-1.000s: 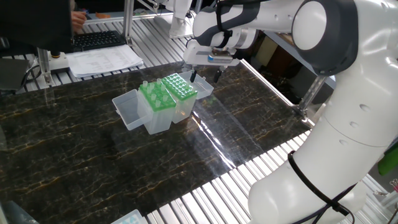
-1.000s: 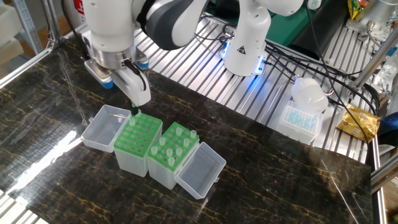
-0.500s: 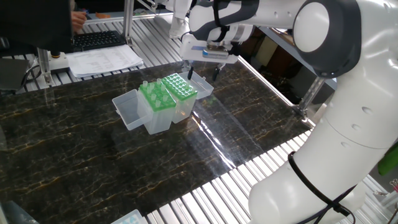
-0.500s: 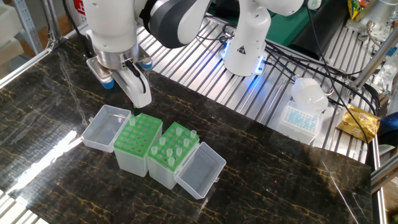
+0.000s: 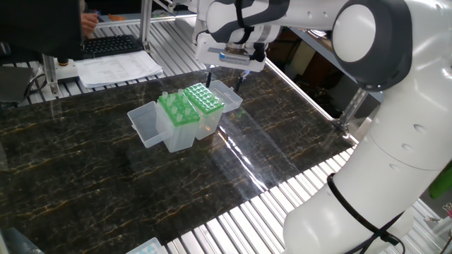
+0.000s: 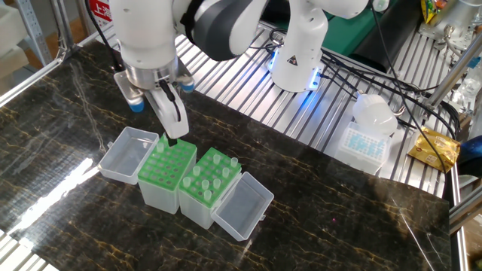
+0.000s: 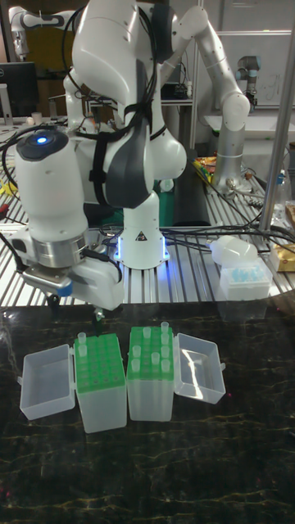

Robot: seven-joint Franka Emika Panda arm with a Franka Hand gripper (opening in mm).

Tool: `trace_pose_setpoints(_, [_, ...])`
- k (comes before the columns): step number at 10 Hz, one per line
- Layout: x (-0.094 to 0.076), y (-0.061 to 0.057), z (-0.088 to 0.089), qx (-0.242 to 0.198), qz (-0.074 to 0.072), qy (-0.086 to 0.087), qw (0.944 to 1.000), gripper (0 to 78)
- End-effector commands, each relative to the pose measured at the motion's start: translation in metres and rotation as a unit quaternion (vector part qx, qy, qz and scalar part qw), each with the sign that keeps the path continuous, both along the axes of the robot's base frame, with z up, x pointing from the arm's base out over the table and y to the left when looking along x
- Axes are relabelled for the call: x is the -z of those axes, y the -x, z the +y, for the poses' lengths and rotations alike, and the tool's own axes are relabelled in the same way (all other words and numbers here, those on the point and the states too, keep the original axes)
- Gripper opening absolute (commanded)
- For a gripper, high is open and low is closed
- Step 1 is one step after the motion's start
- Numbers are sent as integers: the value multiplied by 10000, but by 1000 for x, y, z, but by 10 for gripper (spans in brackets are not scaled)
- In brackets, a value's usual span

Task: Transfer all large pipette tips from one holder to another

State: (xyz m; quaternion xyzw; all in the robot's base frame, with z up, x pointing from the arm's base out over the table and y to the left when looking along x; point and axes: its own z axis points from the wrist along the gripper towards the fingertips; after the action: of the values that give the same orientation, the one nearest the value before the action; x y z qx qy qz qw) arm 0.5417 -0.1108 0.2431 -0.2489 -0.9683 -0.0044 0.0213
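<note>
The hand (image 6: 175,138) is open and grips no tip

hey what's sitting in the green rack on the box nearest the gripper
Two pipette tips stand at a corner of that green rack, near the gripper; the other holes look empty. The neighbouring rack holds several tips. Below the rack plate, nothing can be made out through the box.

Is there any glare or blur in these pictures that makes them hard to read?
One fixed view: a bright glare streak on the table. The other fixed view: glare at the table's left edge, sharp boxes. Tall fixed view: even light, glowing blue lamps on the robot bases.
</note>
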Motion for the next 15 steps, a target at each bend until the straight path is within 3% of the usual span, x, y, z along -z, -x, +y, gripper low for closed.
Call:
trace_pose_setpoints(1, [-2,-2,1,129,-3,2,9999,774])
trace_pose_setpoints(8, [-3,-4,1,225,-52,180,9996,774])
trace_pose_setpoints(9, [-3,-4,1,201,-120,211,9995,774])
trace_pose_setpoints(11, [-3,-4,1,-117,-171,319,9993,774])
trace_pose_setpoints(13, [-3,-4,1,-861,-135,252,9959,774])
trace_pose_setpoints(15, [-3,-4,1,-1104,-133,233,9935,774])
